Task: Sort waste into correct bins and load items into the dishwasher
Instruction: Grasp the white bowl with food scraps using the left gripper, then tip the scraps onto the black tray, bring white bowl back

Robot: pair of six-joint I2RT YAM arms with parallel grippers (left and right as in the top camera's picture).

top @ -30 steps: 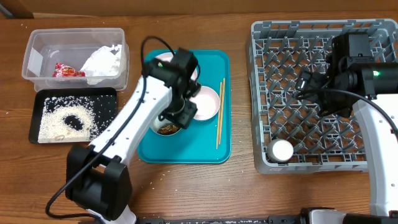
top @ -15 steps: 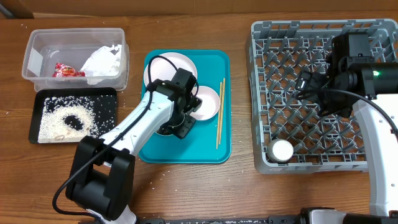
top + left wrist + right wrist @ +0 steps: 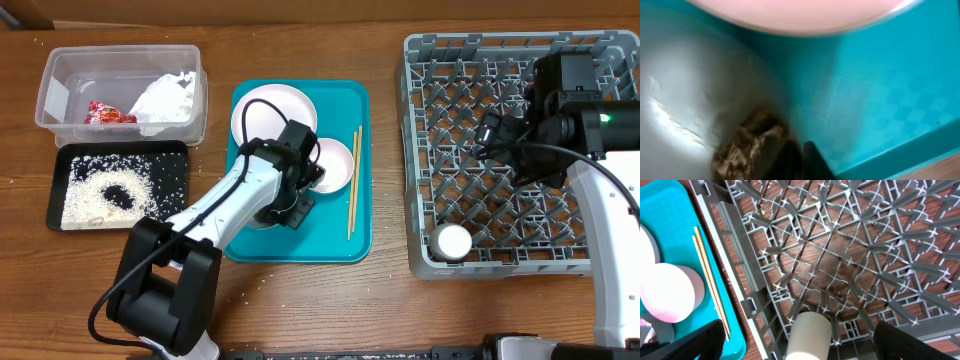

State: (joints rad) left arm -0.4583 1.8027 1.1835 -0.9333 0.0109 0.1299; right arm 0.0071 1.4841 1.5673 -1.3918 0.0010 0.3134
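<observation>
The left claw [image 3: 293, 205] had dropped onto the bowl [image 3: 685, 100] of brown scraps [image 3: 747, 145] on the teal tray's [image 3: 875, 90] near left, likely to lift it for emptying, though I cannot tell its grip; the right claw [image 3: 800, 342] hung released

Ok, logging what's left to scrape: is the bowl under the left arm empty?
Not empty: the left wrist view shows brown food scraps inside the white bowl.
</observation>
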